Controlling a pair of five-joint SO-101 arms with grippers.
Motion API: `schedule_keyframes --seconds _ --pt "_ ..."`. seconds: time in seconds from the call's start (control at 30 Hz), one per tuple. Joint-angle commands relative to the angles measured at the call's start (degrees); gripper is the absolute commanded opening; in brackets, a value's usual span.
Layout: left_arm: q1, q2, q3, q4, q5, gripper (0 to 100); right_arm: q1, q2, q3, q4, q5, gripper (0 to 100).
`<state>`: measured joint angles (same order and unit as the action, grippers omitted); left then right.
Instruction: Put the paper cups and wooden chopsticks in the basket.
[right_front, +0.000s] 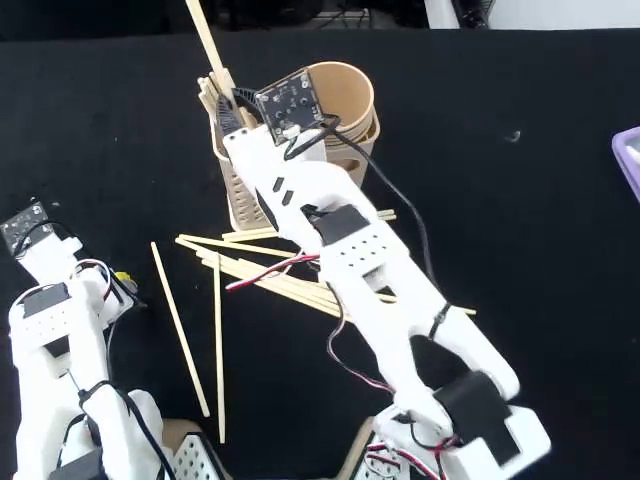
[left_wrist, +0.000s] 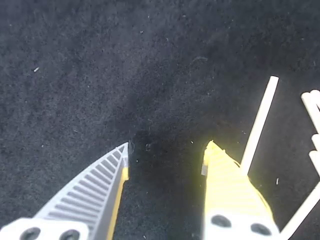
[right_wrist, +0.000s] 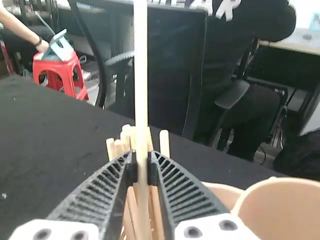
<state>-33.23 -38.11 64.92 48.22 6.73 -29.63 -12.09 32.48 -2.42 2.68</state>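
High view: R claw (right_front: 232, 100) clamped on one chopstick (right_front: 208, 40), held upright over basket (right_front: 240, 200). Cups (right_front: 345, 95) against basket; in or beside, can't tell. Loose sticks (right_front: 270, 275) lying on tabletop (right_front: 520, 250).
L wrist: L claw (left_wrist: 167, 150) wide, over bare tabletop, stick just beside.
R wrist: same chopstick pinched, cups near.

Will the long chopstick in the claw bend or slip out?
Probably stiff, not floppy: the chopstick stands straight above the right claw. It might swivel or slip, since it is thin, smooth-looking and pinched at one spot.
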Motion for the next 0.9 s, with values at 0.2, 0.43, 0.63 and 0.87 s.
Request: schedule_keyframes --seconds 0.2,0.43,0.63,0.87 --pt "0.04 -1.23 -0.48 -0.44 0.09 24 0.97 1.71 0.31 -1.41 -0.35 1.6" --pt "0.04 -1.23 -0.48 -0.44 0.09 24 0.97 1.45 2.15 -1.41 -0.18 2.9" --pt "0.04 -1.23 -0.57 -0.44 0.09 24 0.70 -1.63 1.80 3.78 -0.44 15.1" --pt "0.04 -1.23 -0.48 -0.53 0.09 24 0.70 -11.91 1.71 9.14 -0.44 13.0"
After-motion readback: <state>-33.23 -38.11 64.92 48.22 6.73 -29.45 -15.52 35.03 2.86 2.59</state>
